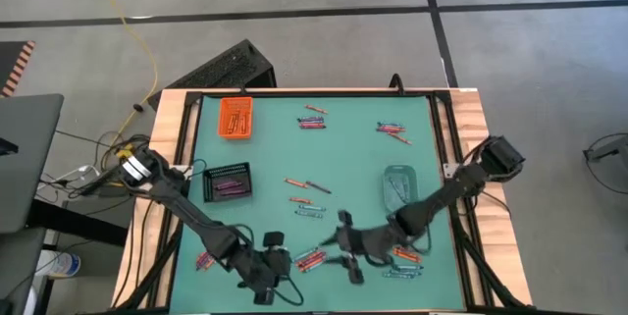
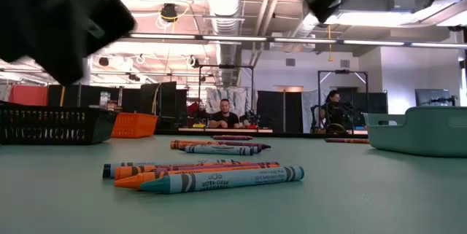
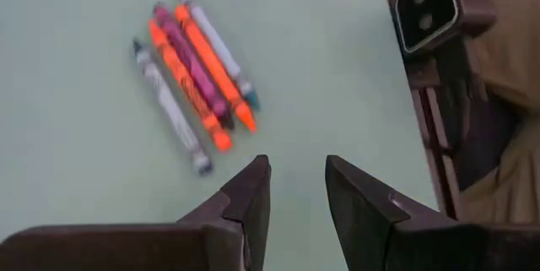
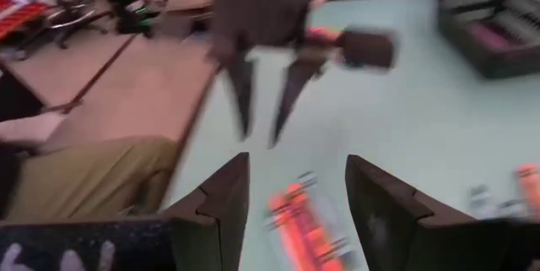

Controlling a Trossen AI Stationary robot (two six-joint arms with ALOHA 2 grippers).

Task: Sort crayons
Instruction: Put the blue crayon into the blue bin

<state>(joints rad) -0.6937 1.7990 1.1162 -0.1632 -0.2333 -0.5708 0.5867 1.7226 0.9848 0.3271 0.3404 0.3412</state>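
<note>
Near the green surface's point(image 1: 353, 158) front edge, both dark pincers, left point(image 3: 295, 188) and right point(image 4: 295, 188), hover parted and empty over a cluster of thin orange, purple and teal wax crayons point(image 3: 196, 73).

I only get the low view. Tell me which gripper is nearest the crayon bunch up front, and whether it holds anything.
Observer: The right gripper. Its wrist view shows it open and empty, just above the crayon bunch.
Operator: Now report the left one.
Observer: The left gripper is open and empty too, with the bunch lying a little ahead of its fingers.
Operator: Check what is inside the black tray.
Observer: From above, the black tray holds purple crayons.
</note>
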